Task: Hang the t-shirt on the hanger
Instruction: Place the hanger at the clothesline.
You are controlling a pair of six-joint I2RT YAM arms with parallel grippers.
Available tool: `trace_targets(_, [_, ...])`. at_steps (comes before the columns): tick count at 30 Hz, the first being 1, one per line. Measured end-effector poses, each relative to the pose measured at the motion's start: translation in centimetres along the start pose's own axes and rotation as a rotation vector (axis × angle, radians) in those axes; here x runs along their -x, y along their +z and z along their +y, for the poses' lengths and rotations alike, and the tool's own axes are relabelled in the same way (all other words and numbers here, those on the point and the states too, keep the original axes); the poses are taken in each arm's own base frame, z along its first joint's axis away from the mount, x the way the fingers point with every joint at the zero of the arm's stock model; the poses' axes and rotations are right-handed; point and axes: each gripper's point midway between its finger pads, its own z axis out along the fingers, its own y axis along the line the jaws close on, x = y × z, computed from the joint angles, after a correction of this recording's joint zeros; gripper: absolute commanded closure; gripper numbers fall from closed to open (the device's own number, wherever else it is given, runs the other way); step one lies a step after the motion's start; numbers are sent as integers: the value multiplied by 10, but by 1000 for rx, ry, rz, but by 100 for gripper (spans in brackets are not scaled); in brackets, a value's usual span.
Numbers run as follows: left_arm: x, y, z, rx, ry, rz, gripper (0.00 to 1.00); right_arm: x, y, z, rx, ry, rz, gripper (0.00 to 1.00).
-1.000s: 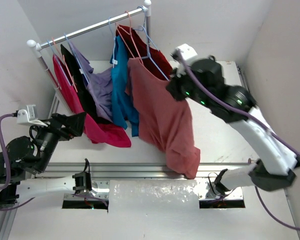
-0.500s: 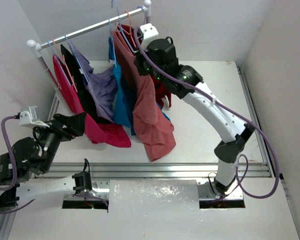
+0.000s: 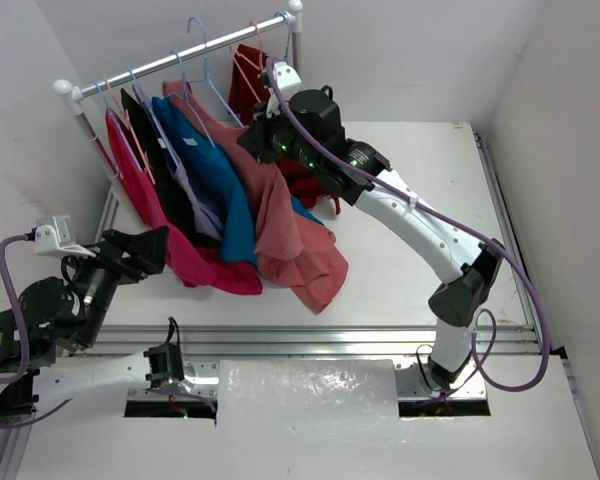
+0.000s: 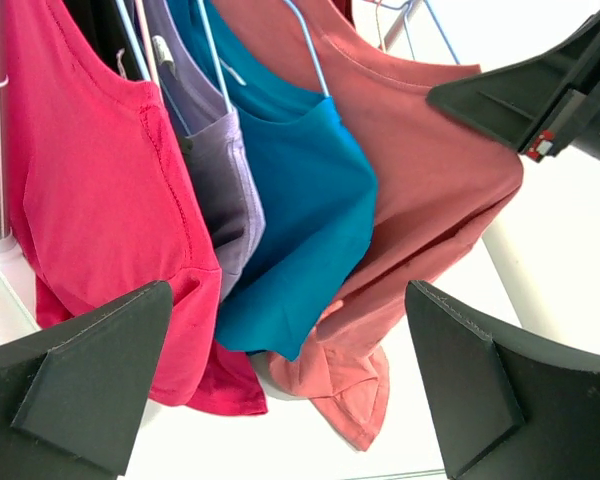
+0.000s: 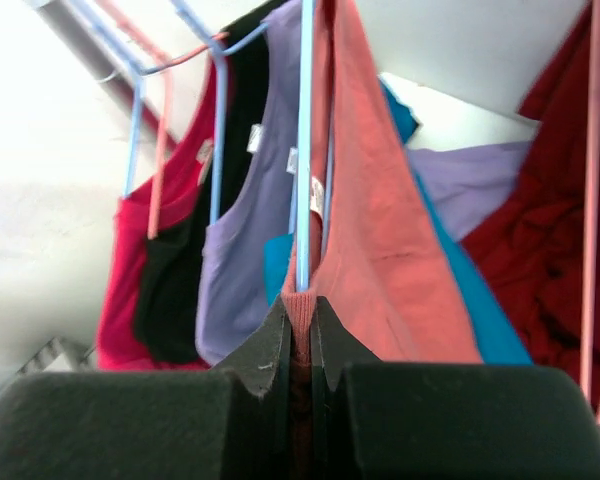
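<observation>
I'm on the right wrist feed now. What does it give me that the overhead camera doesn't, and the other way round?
Only the right wrist view: the right gripper pinched shut on the t-shirt's ribbed edge, with the hanger's blue wire running down into that pinch. Only the overhead view: the rail that the clothes hang from, the table, and the left gripper off to the left. Both: the t-shirt, the hanger, and the purple shirt and magenta shirt hanging beside them.
</observation>
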Motion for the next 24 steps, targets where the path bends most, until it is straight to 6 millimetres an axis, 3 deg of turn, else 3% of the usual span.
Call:
trace_targets(10, [-4,1,1,8,17,0,0,4,3,-59,-151,11,-42,100])
trace_targets(15, [-6,2,0,9,22,-1,0,-1,17,-79,-177,13,-44,100])
trace_targets(19, [-7,3,0,14,29,-2,0,-19,32,-89,-172,11,-30,100])
trace_targets(24, [-10,4,1,22,36,-3,0,-64,41,-98,-158,11,-10,100])
